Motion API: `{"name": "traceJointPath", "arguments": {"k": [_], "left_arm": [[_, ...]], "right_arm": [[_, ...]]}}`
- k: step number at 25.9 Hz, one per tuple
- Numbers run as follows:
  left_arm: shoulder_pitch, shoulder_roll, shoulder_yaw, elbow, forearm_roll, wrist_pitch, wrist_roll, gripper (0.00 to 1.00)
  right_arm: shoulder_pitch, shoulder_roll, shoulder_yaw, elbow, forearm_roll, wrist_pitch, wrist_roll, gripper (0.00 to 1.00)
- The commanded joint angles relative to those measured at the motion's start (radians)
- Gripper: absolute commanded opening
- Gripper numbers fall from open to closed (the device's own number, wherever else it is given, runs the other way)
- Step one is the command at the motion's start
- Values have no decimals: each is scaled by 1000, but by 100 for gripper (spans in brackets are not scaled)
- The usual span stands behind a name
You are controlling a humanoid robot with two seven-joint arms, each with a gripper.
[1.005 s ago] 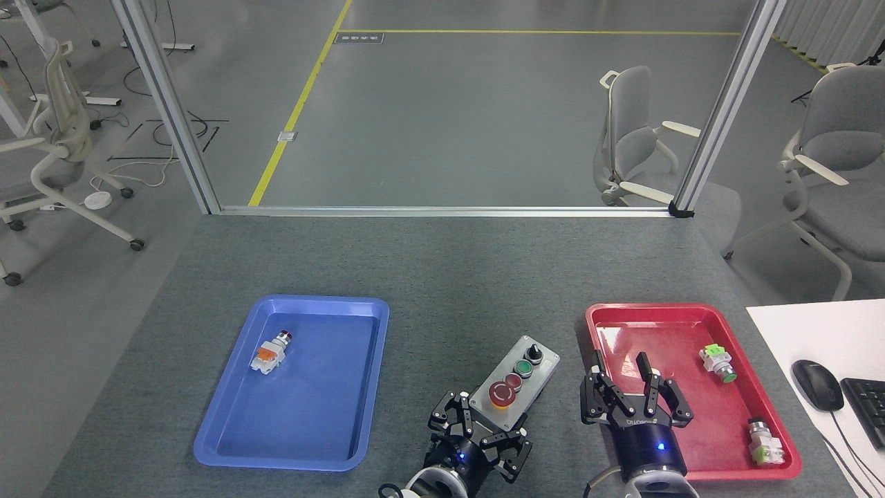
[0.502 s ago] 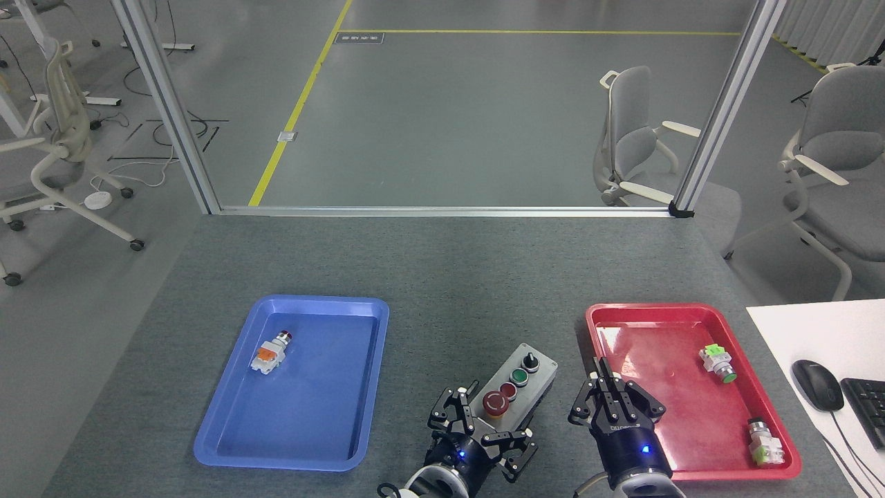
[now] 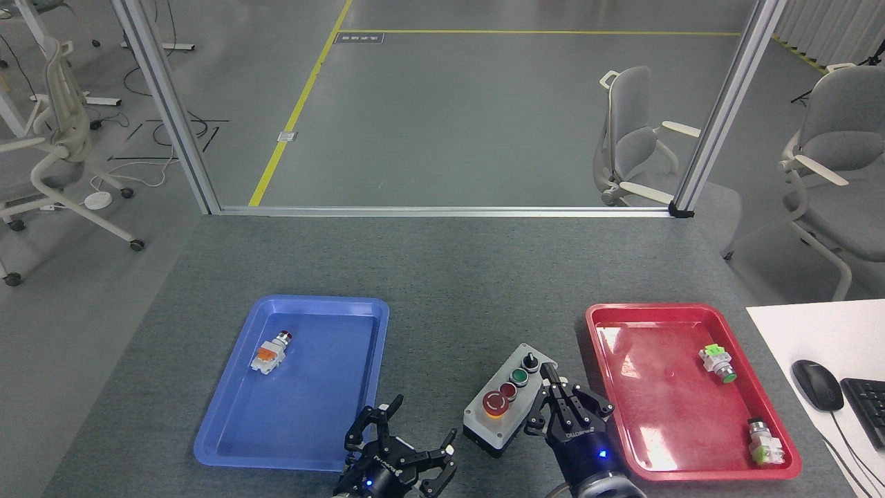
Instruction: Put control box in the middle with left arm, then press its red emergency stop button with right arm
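one control box (image 3: 510,400) is seen lying on the grey speckled worktop (image 3: 442,270), between one blue tray (image 3: 228,443) and one red tray (image 3: 601,325), and it touches neither tray. four controls are counted in a row on its top: one black knob (image 3: 530,361), one green button (image 3: 519,376), one small red button (image 3: 508,390) and one red emergency stop button (image 3: 495,403) with a yellow collar, the last being nearest the robot.

two end effectors are shown at the bottom edge. the left end effector (image 3: 404,443) is seen spread wide open and empty, its fingers splayed; the box lies to its right, clear of it, and the blue tray's near corner is just to its left. the right end effector (image 3: 565,408) is seen with its fingers drawn together to a narrow point and nothing held between them; the box is just to its left, its tip close beside the box's right edge near the black knob, and whether it touches cannot be told. the red tray lies just to its right.

one white-and-orange push button (image 3: 269,351) is found in the blue tray, well left of the left end effector. two loose buttons with green parts are found in the red tray: one (image 3: 717,364) towards the far right side, one (image 3: 763,444) at the near right corner. a computer mouse (image 3: 817,384) and a keyboard (image 3: 868,408) are seen on a white surface (image 3: 816,332) further right.
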Motion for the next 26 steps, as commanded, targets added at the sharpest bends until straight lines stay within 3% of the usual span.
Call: {"name": "traceJointPath", "arguments": {"k": [1, 7, 11, 15, 21, 26], "left_arm": [[104, 60, 190, -122, 1, -47, 5, 99], [161, 45, 606, -140, 21, -208, 11, 99], [146, 34, 779, -106, 133, -249, 11, 99], [96, 28, 802, -51, 171, -222, 11, 99], [70, 33, 802, -22, 166, -191, 9, 99], [50, 34, 802, -13, 159, -188, 8, 99]], "right_arm": [[-1, 33, 37, 6, 34, -12, 0, 0], [-2, 69, 75, 30, 49, -8, 1, 0], [-4, 82, 81, 89, 63, -3, 0, 0], [-4, 91, 81, 135, 98, 0, -2, 0], [-4, 91, 81, 161, 100, 1, -3, 0], [-2, 89, 72, 55, 98, 57, -14, 0]]}}
